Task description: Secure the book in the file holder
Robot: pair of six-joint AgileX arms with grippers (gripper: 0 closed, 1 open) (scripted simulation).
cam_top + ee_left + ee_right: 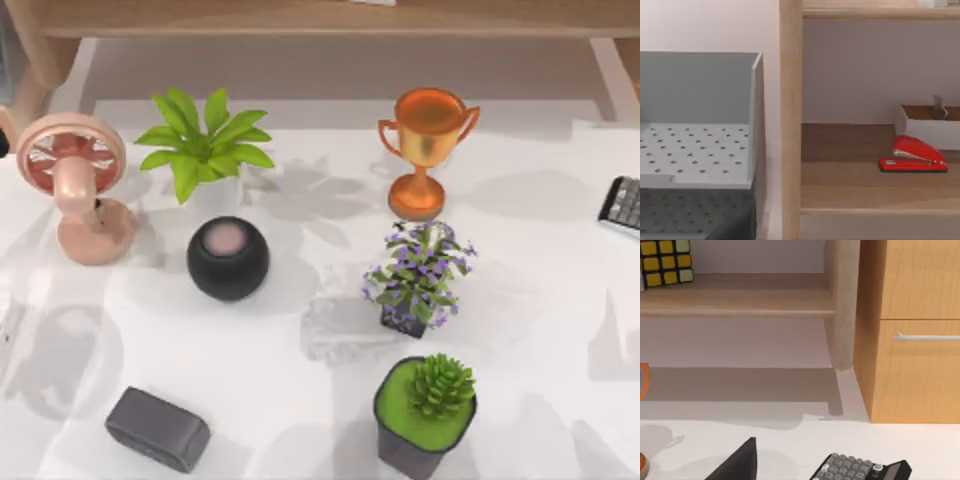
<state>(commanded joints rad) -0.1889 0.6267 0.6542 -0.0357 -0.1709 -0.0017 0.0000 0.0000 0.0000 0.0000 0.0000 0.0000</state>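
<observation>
1. Grey perforated file holder (695,155) just beside the wooden shelf post (790,120).
2. Book's place: cannot tell; perhaps the pale patch (345,325) mid-table, left of the purple flower pot (415,290).
3. Pincer state of left gripper and right gripper: cannot tell.
4. Probably stiff, flat, fairly light, with smooth covers; best pinched across both covers near the spine.

The top view looks down at a slant on the white table (300,420). The left wrist view faces level at the pale wooden shelf (850,195). The right wrist view, low and forward, shares the grey-keyed black calculator (860,471) with the top view (625,205).
</observation>
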